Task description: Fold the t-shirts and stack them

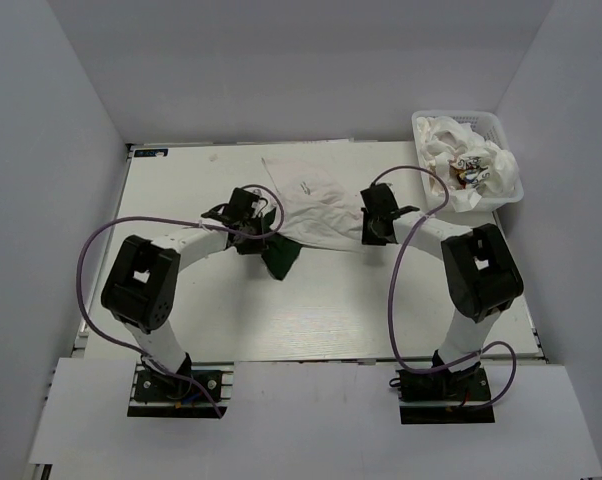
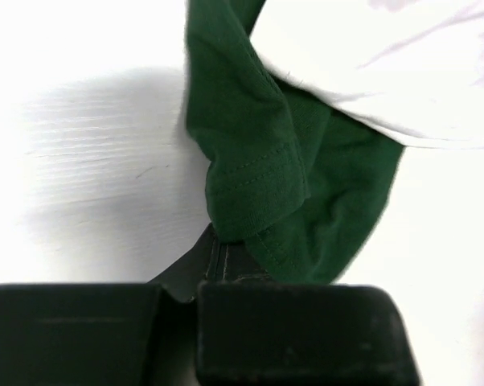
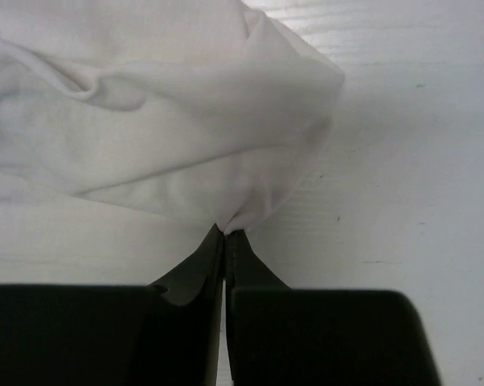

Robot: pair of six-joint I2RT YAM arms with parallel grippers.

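A white t-shirt (image 1: 311, 200) with dark green sleeves and black print lies stretched between my two grippers at mid-table. My left gripper (image 1: 258, 238) is shut on its green sleeve (image 2: 258, 177), which hangs bunched from the fingertips in the left wrist view. My right gripper (image 1: 373, 232) is shut on a pinch of the white cloth (image 3: 170, 129) at the shirt's right edge, seen in the right wrist view. More white t-shirts (image 1: 471, 165) with small colourful prints lie crumpled in the basket.
A white plastic lattice basket (image 1: 428, 125) stands at the table's far right corner. The white table (image 1: 321, 310) lies bare in front of the shirt. Purple cables loop over both arms. Grey walls close in the back and sides.
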